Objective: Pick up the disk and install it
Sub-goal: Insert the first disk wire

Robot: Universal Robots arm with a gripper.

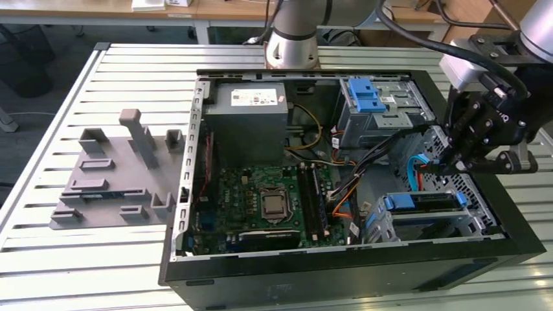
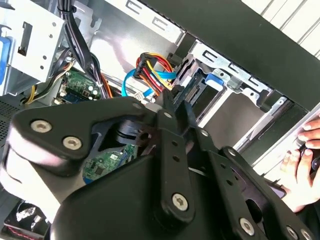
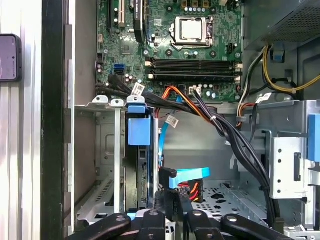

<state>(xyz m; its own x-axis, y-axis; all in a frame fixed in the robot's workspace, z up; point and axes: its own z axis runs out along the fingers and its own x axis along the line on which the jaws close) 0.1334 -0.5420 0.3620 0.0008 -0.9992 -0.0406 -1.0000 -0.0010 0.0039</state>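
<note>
The disk [image 1: 421,202] sits edge-up in the lower drive cage [image 1: 471,223] of the open computer case, its blue carrier frame showing on top. In the first wrist view the disk [image 3: 138,150] stands slotted in the cage with its blue tab toward the motherboard. My gripper [image 1: 445,165] hangs inside the case at the exterior view's right, just beyond the disk and apart from it, beside the blue and orange cables [image 2: 150,70]. Its fingers [image 2: 172,102] are shut, with a black cable plug held between them. The fingertips [image 3: 171,197] sit next to a blue cable.
The motherboard [image 1: 268,194] fills the case floor, with a grey power supply box [image 1: 250,107] at the back and an upper cage with blue latches [image 1: 367,97]. A grey fixture [image 1: 121,175] stands on the slatted table. A person's hand [image 2: 300,160] rests outside the case wall.
</note>
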